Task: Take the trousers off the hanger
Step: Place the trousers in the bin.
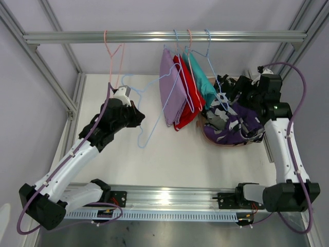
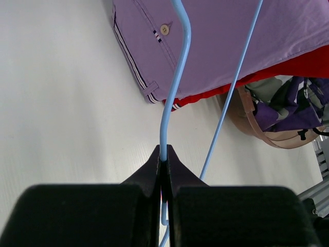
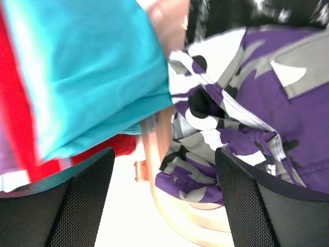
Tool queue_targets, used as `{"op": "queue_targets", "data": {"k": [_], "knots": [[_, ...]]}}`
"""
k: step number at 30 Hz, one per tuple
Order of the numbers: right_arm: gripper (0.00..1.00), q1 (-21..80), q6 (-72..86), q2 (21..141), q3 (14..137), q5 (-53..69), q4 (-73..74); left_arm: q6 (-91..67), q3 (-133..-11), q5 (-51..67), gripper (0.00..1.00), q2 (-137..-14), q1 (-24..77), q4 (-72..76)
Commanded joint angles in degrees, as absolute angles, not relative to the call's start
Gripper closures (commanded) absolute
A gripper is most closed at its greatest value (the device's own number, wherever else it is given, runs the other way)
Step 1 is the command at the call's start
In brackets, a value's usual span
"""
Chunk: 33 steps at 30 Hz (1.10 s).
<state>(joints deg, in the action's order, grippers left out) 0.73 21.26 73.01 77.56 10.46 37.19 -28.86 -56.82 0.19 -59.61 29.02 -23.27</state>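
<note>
My left gripper [image 1: 134, 116] [image 2: 164, 154] is shut on the wire of a bare light-blue hanger [image 1: 149, 126] [image 2: 177, 77] left of the hanging clothes. Lilac trousers [image 1: 172, 92] [image 2: 221, 41], red trousers [image 1: 186, 105] [image 3: 15, 134] and teal trousers [image 1: 204, 82] [image 3: 92, 67] hang on hangers from the rail [image 1: 154, 37]. Purple-and-white patterned trousers [image 1: 234, 128] [image 3: 241, 118] lie in a basket [image 1: 205, 135] [image 3: 175, 206], with black speckled trousers [image 1: 229, 85] behind them. My right gripper [image 1: 237, 92] [image 3: 164, 195] is open over the basket rim, holding nothing.
An empty pink hanger [image 1: 114, 54] hangs at the left end of the rail. Frame posts stand at the table's left and right sides. A metal rail with both arm bases runs along the near edge.
</note>
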Motion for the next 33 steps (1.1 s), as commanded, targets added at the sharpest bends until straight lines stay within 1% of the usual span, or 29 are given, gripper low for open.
{"op": "queue_targets", "data": {"k": [1,6,10,15,20,25,29,33], "knots": [[0.17,0.53,19.51,69.45,78.49,8.44,42.1,-26.46,-59.5,0.53,1.0,-59.33,30.23,-23.11],[0.16,0.53,20.39,63.55,71.38,8.79,39.3,-24.53,-61.52,0.18,1.0,-59.5,31.63,-25.13],[0.16,0.53,20.13,60.03,65.49,9.93,38.23,-22.41,-62.75,-10.51,1.0,-57.66,35.59,-27.59],[0.15,0.53,19.6,57.57,62.76,11.25,37.18,-21.53,-65.29,-19.5,1.0,-55.99,39.19,-32.41],[0.14,0.53,18.81,57.83,61.44,11.86,36.12,-21.62,-63.11,-22.23,1.0,-53.01,39.2,-35.07],[0.14,0.53,18.81,58.62,60.21,13.09,34.72,-20.83,-61.0,-24.17,0.99,-47.12,39.2,-36.38],[0.14,0.53,18.9,58.54,58.71,13.8,33.66,-18.2,-62.49,-25.83,1.0,-45.0,39.2,-37.96],[0.14,0.53,18.72,58.27,57.13,14.06,32.7,-15.03,-67.39,-28.39,1.0,-45.35,39.2,-40.16]]}}
